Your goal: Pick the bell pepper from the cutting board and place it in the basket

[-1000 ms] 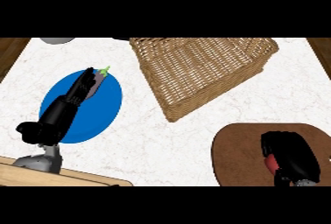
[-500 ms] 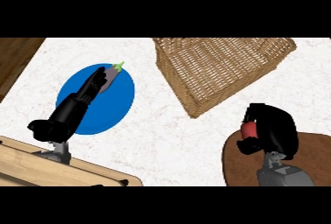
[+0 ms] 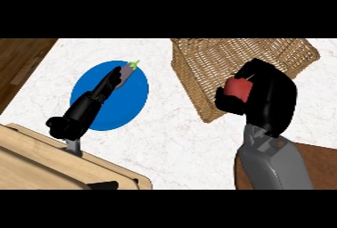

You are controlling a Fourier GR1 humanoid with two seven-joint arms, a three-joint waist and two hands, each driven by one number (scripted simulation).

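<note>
**Pepper held up beside basket**

Nearest, lower left: corner of light wooden block (image 3: 59, 164), touching bottom edge of view. Lower right: dark brown cutting board (image 3: 319, 162), mostly hidden behind grey right forearm. Above that, right hand (image 3: 266, 100) curled round red bell pepper (image 3: 237, 87), pepper peeking out on hand's left side, off the board, overlapping the near rim of wicker basket (image 3: 217, 62); cannot tell from this view whether over or just in front of rim. Left side, mid-distance: left hand (image 3: 89, 104) with fingers straight, stretched up and right across blue plate (image 3: 128, 95), holding nothing, fingertips close to small purple item with green tip (image 3: 129, 69) at plate's upper edge; contact not clear. White speckled counter (image 3: 171, 138) under everything. Farthest: basket running to top of view, tilted; dark wood strip (image 3: 20, 58) along upper left corner
</note>
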